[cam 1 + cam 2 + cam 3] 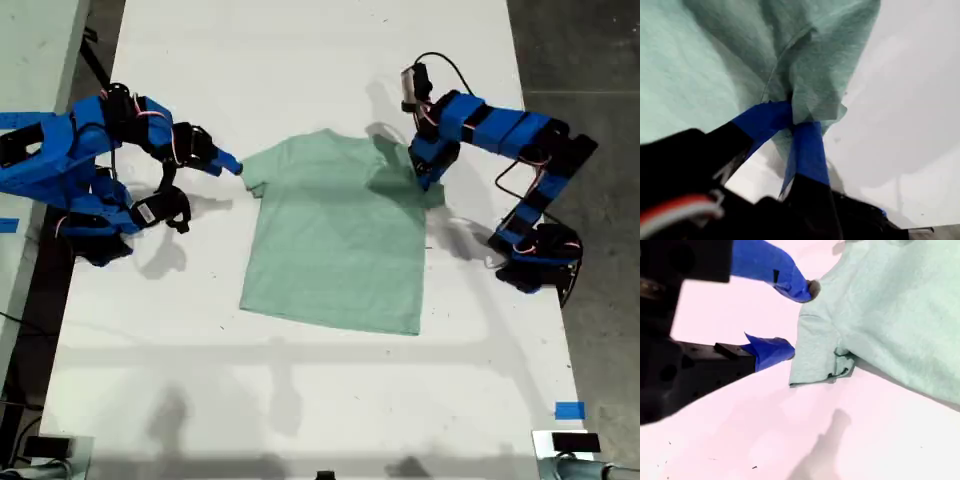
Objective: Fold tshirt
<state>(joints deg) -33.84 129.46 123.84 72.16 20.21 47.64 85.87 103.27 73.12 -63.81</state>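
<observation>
The pale mint-green tshirt (335, 240) lies flat on the white table (300, 400), neck toward the far edge. My first gripper (428, 178) belongs to the arm at the exterior view's right and is shut on the tshirt's sleeve there. The first wrist view shows its blue fingertips (792, 117) pinching a bunched fold of the tshirt (700, 60). My second gripper (232, 165), on the arm at the exterior view's left, is open just beside the other sleeve. In the second wrist view its fingers (797, 321) flank the sleeve hem of the tshirt (900, 315) without holding it.
Both arm bases stand on the table, one at each side of the exterior view. A blue tape mark (569, 410) sits near the table's front corner at the exterior view's right. Dark floor (590, 60) lies beyond the table edge.
</observation>
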